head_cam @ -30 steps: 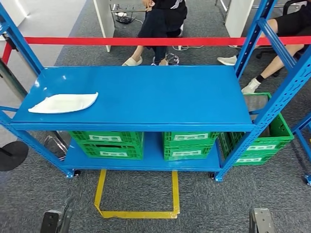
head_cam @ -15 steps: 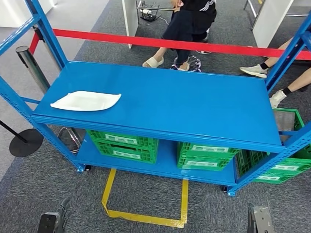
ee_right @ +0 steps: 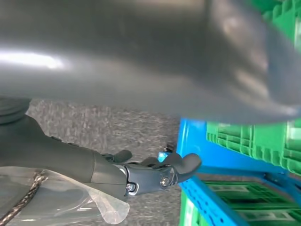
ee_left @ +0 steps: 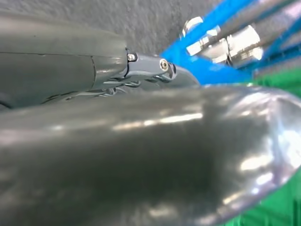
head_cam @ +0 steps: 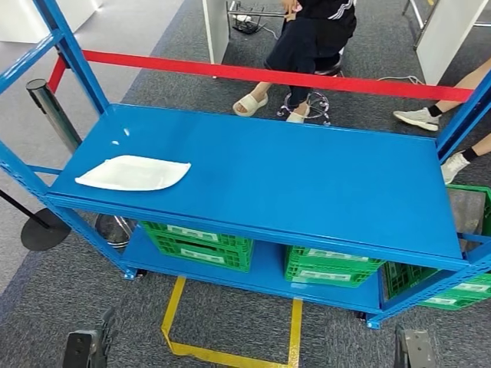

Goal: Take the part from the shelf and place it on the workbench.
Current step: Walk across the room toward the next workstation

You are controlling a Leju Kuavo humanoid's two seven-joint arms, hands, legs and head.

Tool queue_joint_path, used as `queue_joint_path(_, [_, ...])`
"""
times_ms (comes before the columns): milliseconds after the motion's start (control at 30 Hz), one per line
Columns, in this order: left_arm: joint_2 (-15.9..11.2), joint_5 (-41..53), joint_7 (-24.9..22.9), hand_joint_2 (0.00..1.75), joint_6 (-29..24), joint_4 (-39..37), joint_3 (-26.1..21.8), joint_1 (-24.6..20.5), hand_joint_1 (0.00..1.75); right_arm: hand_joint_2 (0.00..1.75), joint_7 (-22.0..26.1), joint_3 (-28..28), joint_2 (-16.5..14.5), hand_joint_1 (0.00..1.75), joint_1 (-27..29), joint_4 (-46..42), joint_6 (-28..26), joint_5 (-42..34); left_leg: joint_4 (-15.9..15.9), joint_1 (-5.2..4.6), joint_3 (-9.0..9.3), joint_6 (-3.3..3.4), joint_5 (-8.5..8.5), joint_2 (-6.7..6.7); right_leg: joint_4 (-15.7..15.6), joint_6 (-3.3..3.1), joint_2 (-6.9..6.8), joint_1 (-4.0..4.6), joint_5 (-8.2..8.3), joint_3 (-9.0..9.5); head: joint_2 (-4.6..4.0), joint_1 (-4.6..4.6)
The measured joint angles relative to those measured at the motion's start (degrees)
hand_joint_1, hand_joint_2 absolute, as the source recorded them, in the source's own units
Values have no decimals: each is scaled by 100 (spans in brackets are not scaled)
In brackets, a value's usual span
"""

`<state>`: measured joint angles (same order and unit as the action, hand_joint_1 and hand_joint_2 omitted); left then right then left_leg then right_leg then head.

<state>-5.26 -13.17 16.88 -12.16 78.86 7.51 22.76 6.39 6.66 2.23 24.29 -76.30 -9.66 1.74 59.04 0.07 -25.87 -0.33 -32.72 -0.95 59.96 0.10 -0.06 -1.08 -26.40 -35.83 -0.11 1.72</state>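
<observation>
The part (head_cam: 133, 173) is a flat white moulded piece, pointed at one end, lying on the left end of the blue shelf's top board (head_cam: 301, 184). My left hand (head_cam: 87, 349) hangs low at the bottom left of the head view, well short of the shelf and below the part. My right hand (head_cam: 412, 349) hangs at the bottom right. In the left wrist view my left hand (ee_left: 149, 70) lies straight along my body with nothing in it. In the right wrist view my right hand (ee_right: 152, 174) has its thumb and fingers apart and empty.
Green crates (head_cam: 196, 245) (head_cam: 330, 268) sit on the lower board, another (head_cam: 463, 284) beside the shelf's right post. A red barrier band (head_cam: 278, 75) and a chrome stanchion (head_cam: 52, 115) stand behind. People sit beyond it (head_cam: 312, 38). Yellow floor tape (head_cam: 232, 356) marks a square.
The whole picture has shifted: the camera has turned, so the shelf sits further right and tilted. The white part still lies on the shelf. Both hands stay low.
</observation>
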Motion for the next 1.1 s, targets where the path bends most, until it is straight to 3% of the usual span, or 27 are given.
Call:
queue_joint_path(67, [2,1,0,0,2,0,-4,-11,0,0,4,0,0,0,-15,-4,0,1,554,13,-299,-67,-104,23,-46,-49,-11,-19,-25,72,0,4])
queue_joint_path(133, [2,0,-1,0,3,-1,-10,-9,0,0,5,-1,0,0,-20,-4,1,1,1252,25,-735,-113,-446,31,-61,-84,-20,-17,-65,114,0,6])
queue_joint_path(167, [3,-1,-1,0,3,-1,-12,-5,0,0,5,-2,0,0,-19,-4,2,1,1470,29,-904,-121,-571,33,-62,-92,-22,-12,-83,128,0,5])
queue_joint_path(200, [3,0,-1,0,3,-2,-13,-2,0,0,5,-2,0,0,-20,-4,2,1,1523,30,-994,-117,-575,34,-62,-95,-21,-7,-98,145,0,7])
queue_joint_path(233, [3,0,-1,0,3,-3,-13,-1,0,0,5,-2,0,0,-19,-4,2,1,1382,28,-985,-101,-444,36,-63,-95,-20,1,-109,165,0,6])
queue_joint_path(300, [2,0,-1,0,4,-4,-13,-3,0,0,5,-2,0,0,-20,-4,2,0,672,8,-741,-23,40,54,-67,-90,-19,15,-125,207,0,5])
queue_joint_path(333, [0,-1,-1,0,9,-5,-17,-7,0,0,5,-2,-4,0,-20,-4,3,-2,329,-17,-614,27,182,73,-68,-77,-12,28,-128,218,0,3])
queue_joint_path(400, [-3,-3,2,0,26,-5,-29,-7,0,0,1,-2,-13,0,-22,-3,5,-18,-27,-66,-494,110,258,90,-68,-26,4,34,-130,210,0,1])
queue_joint_path(433, [-3,-4,3,0,36,-5,-38,1,0,0,-2,-2,-18,0,-23,-3,6,-32,-42,-79,-496,129,237,87,-73,10,17,37,-127,207,0,1])
queue_joint_path(533, [10,-2,3,0,54,-4,-53,12,0,0,-10,1,-19,0,-20,-3,1,-71,-153,-35,-453,172,427,132,32,102,35,41,-223,147,0,-11])
queue_joint_path(567, [19,0,2,0,59,-4,-55,5,0,0,-14,4,-19,0,-21,-3,-5,-75,-189,-19,-442,186,462,161,235,125,35,43,-360,49,0,-23])
queue_joint_path(633, [35,2,1,0,66,-5,-57,0,0,0,-21,16,-20,0,-23,-2,-17,-78,-200,-19,-448,206,472,224,924,162,29,39,-741,-269,0,-42])
queue_joint_path(700, [40,2,-2,0,68,-9,-60,4,0,0,-26,25,-20,0,-13,-1,-33,-80,-198,-24,-451,213,462,293,1425,190,22,36,-905,-496,0,-43])
queue_joint_path(733, [42,2,-2,44,68,-11,-61,4,0,0,-28,28,-20,0,-9,-1,-42,-80,-196,-25,-444,212,452,329,1382,199,7,36,-823,-465,0,-44])
queue_joint_path(800, [50,4,-3,131,70,-13,-63,6,0,0,-30,42,-20,0,-14,-1,-61,-80,-189,-24,-401,187,418,393,731,203,-91,32,-461,-109,0,-44])
queue_joint_path(833, [55,7,-3,175,72,-13,-67,8,0,44,-32,49,-20,0,-26,-2,-69,-83,-173,-37,-387,155,390,417,344,195,-147,37,-330,119,0,-46])
queue_joint_path(900, [57,20,-6,175,82,-13,-79,5,0,131,-53,56,-22,0,-37,-9,-72,-119,-133,-67,-377,104,341,445,-90,139,-201,36,-241,374,0,-39])
queue_joint_path(933, [56,33,-12,175,91,-14,-84,-1,0,175,-70,57,-28,0,-31,-10,-64,-146,-117,-83,-382,126,327,456,-129,113,-189,37,-258,403,0,-35])
queue_joint_path(967, [55,56,-31,131,104,-23,-86,-9,0,175,-88,60,-36,0,-24,0,-54,-172,-112,-87,-378,174,322,462,-134,93,-181,32,-252,397,0,-31])
queue_joint_path(1033, [58,125,-108,44,140,-121,-86,-41,0,87,-115,61,-54,0,-67,105,-24,-185,-116,-92,-373,274,327,464,-139,84,-180,39,-258,399,0,-31])
queue_joint_path(1067, [61,166,-165,0,165,-221,-88,-67,0,44,-127,58,-60,0,-109,205,-4,-179,-122,-92,-369,289,329,463,-139,73,-179,45,-265,401,0,-32])
queue_joint_path(1100, [63,203,-215,0,190,-332,-93,-96,0,0,-139,55,-65,0,-154,310,17,-173,-129,-90,-366,290,333,463,-139,60,-181,50,-273,402,0,-32])
